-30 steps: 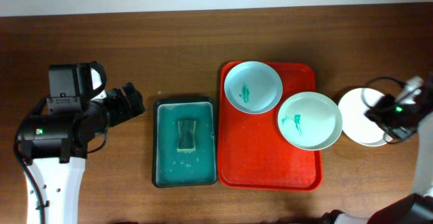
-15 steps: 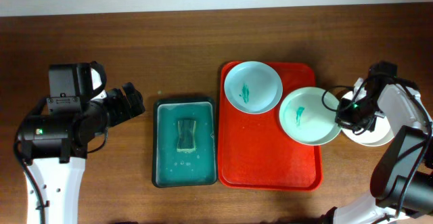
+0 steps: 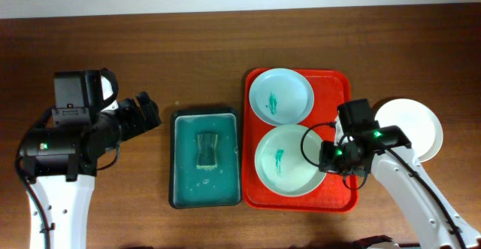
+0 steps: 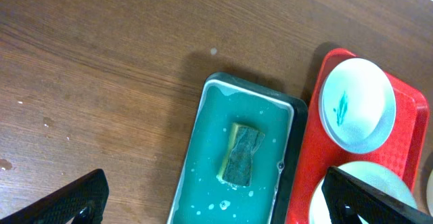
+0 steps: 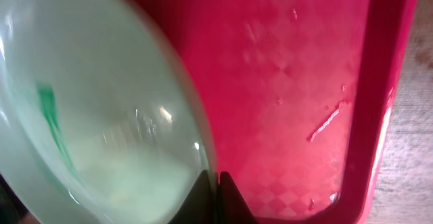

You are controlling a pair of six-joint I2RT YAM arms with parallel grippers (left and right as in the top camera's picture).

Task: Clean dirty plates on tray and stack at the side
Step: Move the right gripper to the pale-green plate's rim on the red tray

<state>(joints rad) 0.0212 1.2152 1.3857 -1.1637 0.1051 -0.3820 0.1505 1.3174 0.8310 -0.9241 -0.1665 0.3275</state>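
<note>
Okay, one clean plate (image 3: pixel 409 129) sits on the counter, three o'clock of the red tray (image 3: pixel 334 200); two smeared ones to go. My right hand (image 3: pixel 325 159) pinches the near plate (image 3: pixel 284 162) at its three-o'clock rim, the far plate (image 3: pixel 280 97) waits at twelve; my left hand (image 3: pixel 144 113) hangs spread.

Overhead straight down on the table (image 3: pixel 225 46), left wrist high above, right wrist very close, all sharing the tray (image 3: pixel 331 87)

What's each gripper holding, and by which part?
Right gripper pinches the smeared plate by its rim. Left gripper holds nothing.
</note>
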